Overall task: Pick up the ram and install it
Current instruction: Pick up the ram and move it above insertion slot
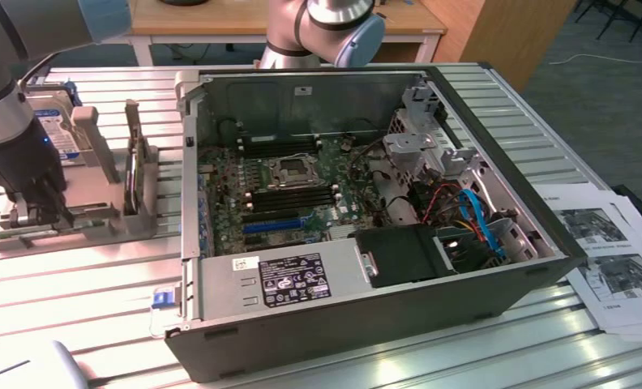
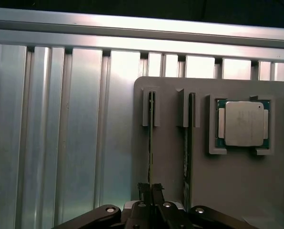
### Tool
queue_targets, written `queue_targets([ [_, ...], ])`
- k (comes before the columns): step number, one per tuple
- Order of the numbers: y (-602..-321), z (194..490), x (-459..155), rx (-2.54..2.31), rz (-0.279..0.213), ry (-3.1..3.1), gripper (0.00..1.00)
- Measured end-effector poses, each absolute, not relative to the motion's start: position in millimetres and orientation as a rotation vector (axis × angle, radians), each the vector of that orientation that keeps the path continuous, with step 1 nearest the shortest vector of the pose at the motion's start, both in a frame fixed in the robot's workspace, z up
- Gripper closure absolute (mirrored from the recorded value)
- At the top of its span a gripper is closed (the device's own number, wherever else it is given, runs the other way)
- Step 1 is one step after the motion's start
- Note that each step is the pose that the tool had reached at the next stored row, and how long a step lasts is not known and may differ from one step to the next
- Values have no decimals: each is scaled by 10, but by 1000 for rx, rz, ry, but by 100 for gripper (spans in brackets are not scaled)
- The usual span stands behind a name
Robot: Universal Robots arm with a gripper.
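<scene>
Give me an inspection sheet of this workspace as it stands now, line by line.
Surface: ribbed metal table, carrying a grey parts fixture and an open computer case.
Job's things: the ram stands on edge in a fixture slot; the motherboard lies exposed inside the case.
Clutter: a second stick in the neighbouring slot, a processor in its pocket, printed sheets at the exterior view's right.
Grippers: gripper down at the fixture, jaws closed on the ram's edge.
Cables: red and blue cables inside the case.
Surroundings: wooden furniture behind the table, carpeted floor.
</scene>
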State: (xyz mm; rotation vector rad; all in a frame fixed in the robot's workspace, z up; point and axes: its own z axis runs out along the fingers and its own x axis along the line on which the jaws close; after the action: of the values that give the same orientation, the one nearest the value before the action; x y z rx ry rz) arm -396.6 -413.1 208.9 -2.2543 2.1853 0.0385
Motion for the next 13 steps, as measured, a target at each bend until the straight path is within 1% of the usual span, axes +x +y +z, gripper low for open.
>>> queue_targets([
  [13, -4131, 2204, -3957, -2258, 46, 2189, 88],
])
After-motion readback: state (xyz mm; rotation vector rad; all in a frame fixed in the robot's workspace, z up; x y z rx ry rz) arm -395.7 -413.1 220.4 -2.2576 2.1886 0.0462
